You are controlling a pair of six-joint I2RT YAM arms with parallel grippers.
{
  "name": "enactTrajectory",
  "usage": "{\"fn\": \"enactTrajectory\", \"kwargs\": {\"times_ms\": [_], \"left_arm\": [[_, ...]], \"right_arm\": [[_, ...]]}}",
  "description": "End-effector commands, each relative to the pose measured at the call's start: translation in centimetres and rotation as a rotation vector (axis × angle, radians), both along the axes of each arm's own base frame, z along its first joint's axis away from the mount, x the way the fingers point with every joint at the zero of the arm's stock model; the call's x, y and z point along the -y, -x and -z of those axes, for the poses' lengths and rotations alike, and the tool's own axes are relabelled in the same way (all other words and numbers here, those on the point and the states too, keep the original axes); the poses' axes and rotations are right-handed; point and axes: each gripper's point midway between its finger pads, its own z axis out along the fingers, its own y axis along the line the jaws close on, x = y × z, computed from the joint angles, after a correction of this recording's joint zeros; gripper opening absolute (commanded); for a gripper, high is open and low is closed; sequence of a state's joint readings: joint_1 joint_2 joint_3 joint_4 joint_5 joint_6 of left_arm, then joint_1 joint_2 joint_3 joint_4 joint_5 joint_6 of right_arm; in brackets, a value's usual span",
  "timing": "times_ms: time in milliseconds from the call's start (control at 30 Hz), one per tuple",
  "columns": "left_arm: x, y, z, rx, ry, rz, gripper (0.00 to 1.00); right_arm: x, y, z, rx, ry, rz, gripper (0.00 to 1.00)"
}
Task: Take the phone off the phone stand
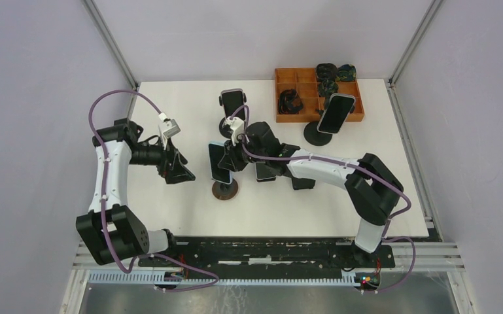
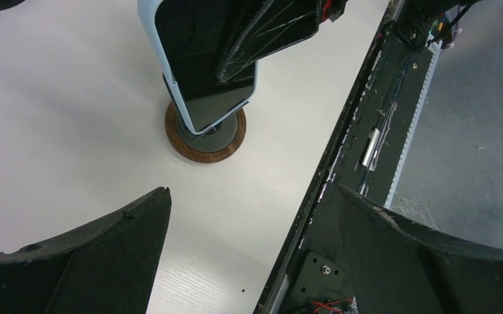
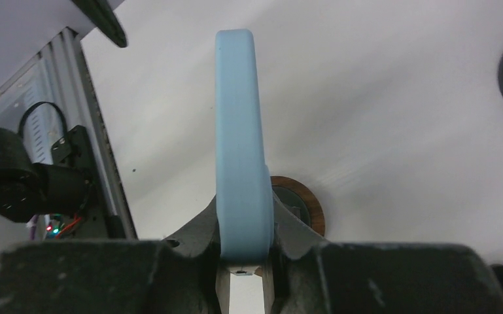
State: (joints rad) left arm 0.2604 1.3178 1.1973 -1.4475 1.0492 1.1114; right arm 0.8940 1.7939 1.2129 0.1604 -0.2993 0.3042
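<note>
Black fingers (image 3: 193,232) of the right gripper (image 3: 242,239) fill the bottom of the right wrist view. They press against both flat faces of the slim, dark-screened phone (image 3: 239,124) in its light blue case, so the jaws are closed on it on its upper part. Seen edge-on, the phone rises upright between them. Just behind its lower end shows part of the phone stand (image 3: 307,203), a round dark base with a brown wooden ring, resting on the white table (image 3: 399,98).

From the left wrist camera, the phone's bottom end sits in the stand's holder directly above that base. Its screen leans back, and one right finger lies across its upper part. The phone is therefore on its stand, near the middle of the table, clamped by the right arm, which reaches in from the right.

The left gripper (image 2: 252,196) hangs to the left of the phone, apart from it. Its two curved black fingers are spread wide with nothing between them. Under them lie the tabletop and the black rail (image 2: 346,150) along its near edge.

Further out, the overhead view shows a second phone (image 1: 233,103) standing on its own holder behind the gripped one. A third phone (image 1: 335,112) tilts on a black round-based stand toward the back right. Just behind that sits a brown rectangular tray (image 1: 286,77) divided into compartments. Several of these hold dark objects too small to identify.
</note>
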Motion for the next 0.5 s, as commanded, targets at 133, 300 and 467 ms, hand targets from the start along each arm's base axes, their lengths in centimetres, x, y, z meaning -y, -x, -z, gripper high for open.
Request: {"fn": "enactTrajectory", "kwargs": {"times_ms": [133,300,467], "left_arm": [[-0.2,0.5,0.8,0.149,-0.049,0.105,1.00],[0.5,1.4,1.0,0.235,-0.034,0.150,1.00],[1.4,2.2,0.2,0.339,0.000,0.172,1.00]], "right_arm": [[-0.1,3.6,-13.1,0.109,-0.339,-0.284,0.00],[0.3,6.0,-15.9,0.088,-0.445,-0.402,0.00],[0.5,7.2,-19.0,0.069,-0.570,-0.443,0.00]]}}
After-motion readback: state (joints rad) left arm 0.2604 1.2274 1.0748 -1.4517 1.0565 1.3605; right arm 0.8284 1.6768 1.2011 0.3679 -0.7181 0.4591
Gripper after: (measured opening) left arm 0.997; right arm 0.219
